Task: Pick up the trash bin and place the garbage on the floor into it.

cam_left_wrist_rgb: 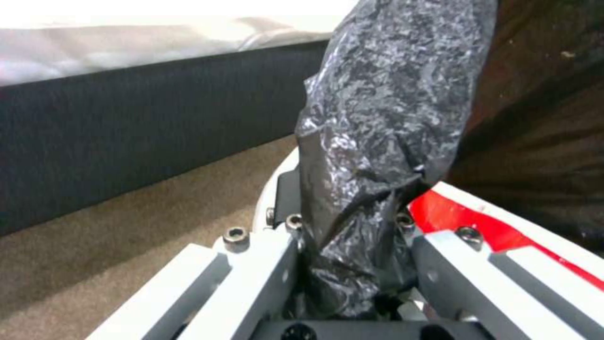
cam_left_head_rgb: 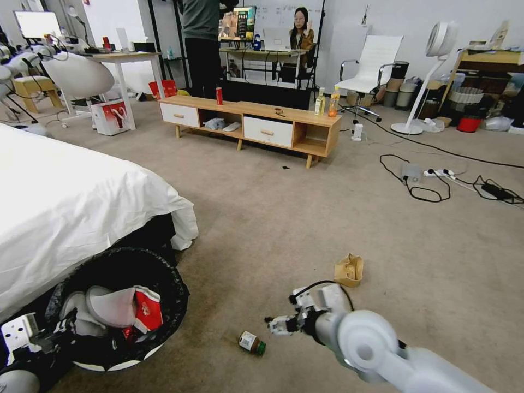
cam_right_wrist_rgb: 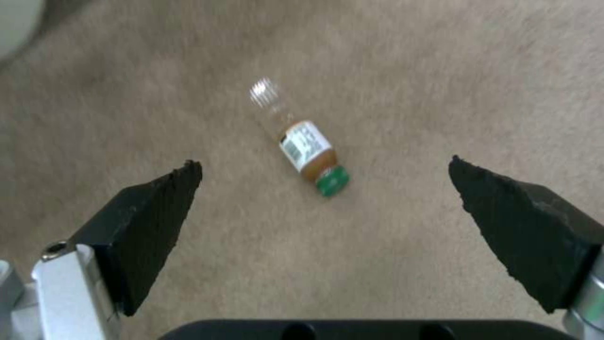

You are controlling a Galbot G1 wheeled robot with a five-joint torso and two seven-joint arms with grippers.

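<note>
The trash bin [cam_left_head_rgb: 173, 289], white with a black bag liner, is at the lower left beside the bed. Inside it lie a red-white carton [cam_left_head_rgb: 147, 309] and pale tissues [cam_left_head_rgb: 109, 305]. My left gripper [cam_left_head_rgb: 63, 327] [cam_left_wrist_rgb: 346, 226] is shut on the bin's bag-covered rim [cam_left_wrist_rgb: 384, 118]. A small green-capped bottle [cam_left_head_rgb: 251, 343] [cam_right_wrist_rgb: 308, 153] lies on its side on the floor [cam_left_head_rgb: 262, 229]. My right gripper [cam_left_head_rgb: 278, 325] [cam_right_wrist_rgb: 324, 164] hangs open well above it and off to one side, not touching. A tan paper bag [cam_left_head_rgb: 349, 269] sits on the carpet a little beyond the right arm.
A bed [cam_left_head_rgb: 65, 202] with a white sheet fills the left. A low wooden cabinet [cam_left_head_rgb: 251, 123] stands across the back. Cables and a power strip [cam_left_head_rgb: 436, 177] lie on the carpet at the right, with a fan [cam_left_head_rgb: 431, 76] and chair [cam_left_head_rgb: 368, 71] behind.
</note>
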